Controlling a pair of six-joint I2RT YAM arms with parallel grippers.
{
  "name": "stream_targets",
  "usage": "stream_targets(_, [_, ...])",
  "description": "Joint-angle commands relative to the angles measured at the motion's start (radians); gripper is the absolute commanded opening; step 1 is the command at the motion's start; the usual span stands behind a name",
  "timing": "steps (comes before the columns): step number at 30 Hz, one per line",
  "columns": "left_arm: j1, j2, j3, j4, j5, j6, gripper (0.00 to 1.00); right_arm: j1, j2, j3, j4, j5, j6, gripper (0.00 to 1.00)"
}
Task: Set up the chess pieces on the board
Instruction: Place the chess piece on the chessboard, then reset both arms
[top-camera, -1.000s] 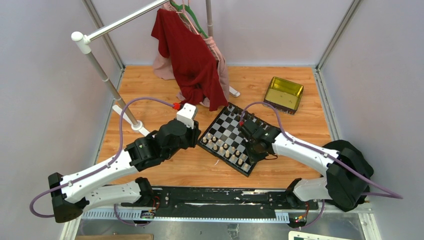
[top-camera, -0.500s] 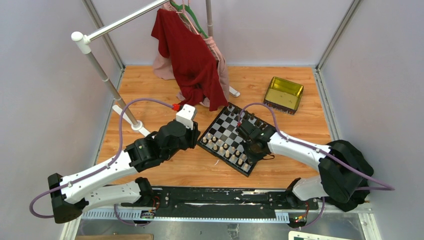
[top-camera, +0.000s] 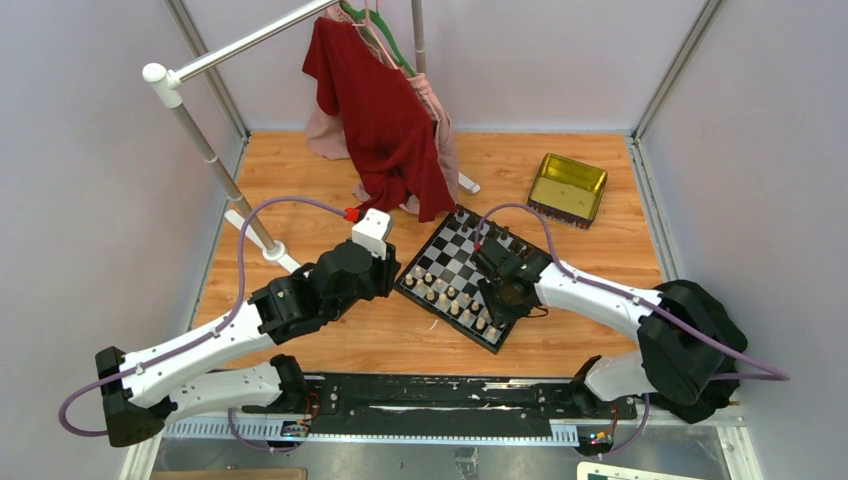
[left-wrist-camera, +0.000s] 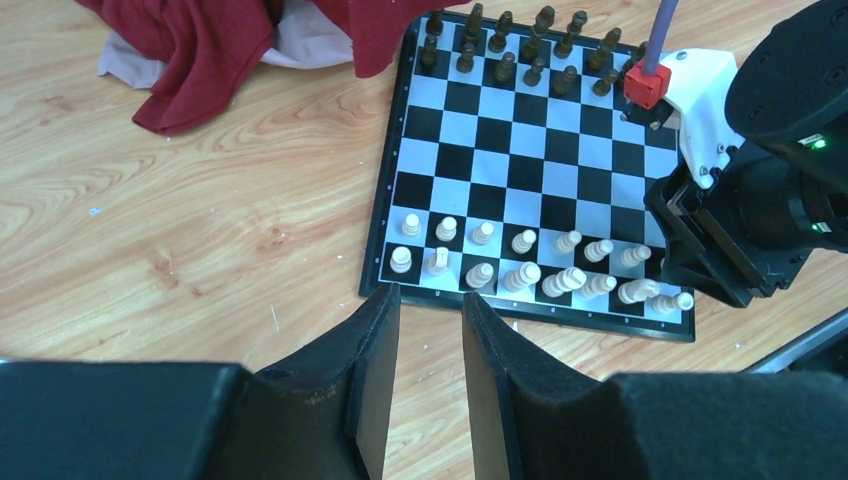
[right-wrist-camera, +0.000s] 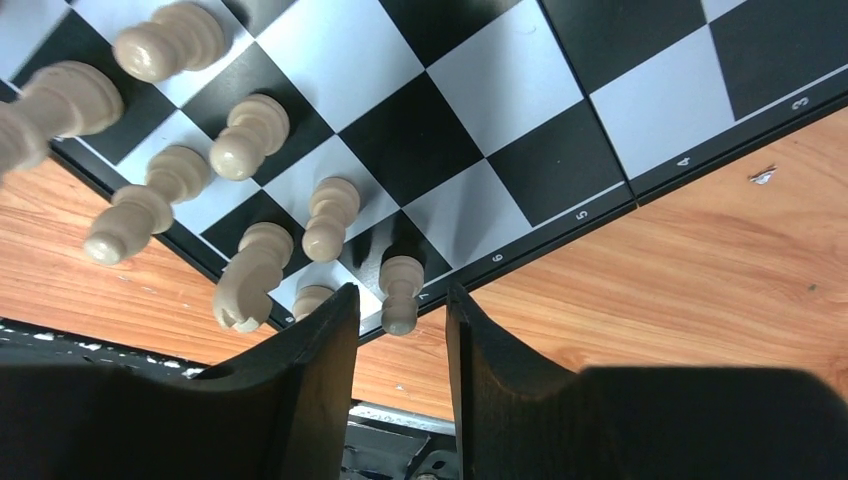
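The board (top-camera: 455, 250) lies at an angle in the middle of the wooden table. Light chess pieces (left-wrist-camera: 520, 270) fill two rows along one edge, and dark chess pieces (left-wrist-camera: 510, 50) line the opposite edge. My right gripper (right-wrist-camera: 398, 302) hangs over the board's corner (right-wrist-camera: 420, 140), open. A light pawn (right-wrist-camera: 402, 272) stands on a dark square between its fingertips, with a gap on both sides. In the top view that right gripper (top-camera: 497, 300) is over the near end of the light rows. My left gripper (left-wrist-camera: 430, 295) is open and empty, just off the board's edge (left-wrist-camera: 530, 170).
A gold tin (top-camera: 568, 187) sits at the back right. A red garment (top-camera: 385, 120) hangs from a rack and drapes onto the table behind the board. The rack's white pole (top-camera: 215, 165) stands at the left. Red cloth (left-wrist-camera: 210, 50) lies by the board's far corner.
My right gripper has gone from shut to open, leaving the light pawn standing between its fingers, after shifting slightly left. The left arm has not moved.
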Motion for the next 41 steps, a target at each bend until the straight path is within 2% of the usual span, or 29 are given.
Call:
stream_targets(1, [0.005, -0.007, 0.013, 0.017, -0.004, 0.005, 0.35, 0.014, -0.029, 0.072, -0.060, 0.029, -0.011, 0.41])
stream_targets(7, [0.006, 0.001, 0.061, 0.013, -0.042, 0.044, 0.38, 0.014, -0.053, 0.250, -0.168, 0.106, -0.054, 0.44])
stream_targets(9, [0.005, 0.018, 0.082, 0.019, -0.061, 0.067, 0.40, 0.013, -0.062, 0.326, -0.188, 0.156, -0.076, 0.51])
stream_targets(10, [0.006, 0.029, 0.093, 0.024, -0.079, 0.082, 0.42, 0.010, -0.064, 0.361, -0.183, 0.194, -0.093, 0.58])
stream_targets(12, [0.007, 0.061, 0.115, 0.041, -0.123, 0.112, 0.48, -0.017, -0.053, 0.428, -0.157, 0.271, -0.136, 0.63])
stream_targets(15, [0.031, 0.124, 0.150, 0.076, -0.157, 0.184, 0.50, -0.130, -0.010, 0.526, -0.110, 0.308, -0.214, 0.67])
stream_targets(18, [0.124, 0.188, 0.174, 0.103, -0.121, 0.193, 0.51, -0.314, 0.023, 0.572, -0.044, 0.247, -0.266, 0.68])
stream_targets(23, [0.334, 0.274, 0.143, 0.185, -0.014, 0.147, 0.51, -0.597, 0.039, 0.527, 0.105, 0.106, -0.279, 0.69])
stream_targets(28, [0.455, 0.353, 0.065, 0.271, -0.045, 0.126, 0.51, -0.750, 0.089, 0.485, 0.146, 0.090, -0.252, 0.72])
stream_targets(32, [0.537, 0.341, -0.066, 0.411, -0.027, 0.099, 0.52, -0.786, 0.077, 0.423, 0.198, 0.130, -0.236, 0.73])
stream_targets(38, [0.547, 0.332, -0.132, 0.423, -0.031, 0.111, 0.53, -0.787, 0.010, 0.339, 0.288, 0.148, -0.256, 0.73])
stream_targets(41, [0.547, 0.302, -0.152, 0.423, -0.036, 0.108, 0.54, -0.787, -0.022, 0.308, 0.319, 0.146, -0.270, 0.77])
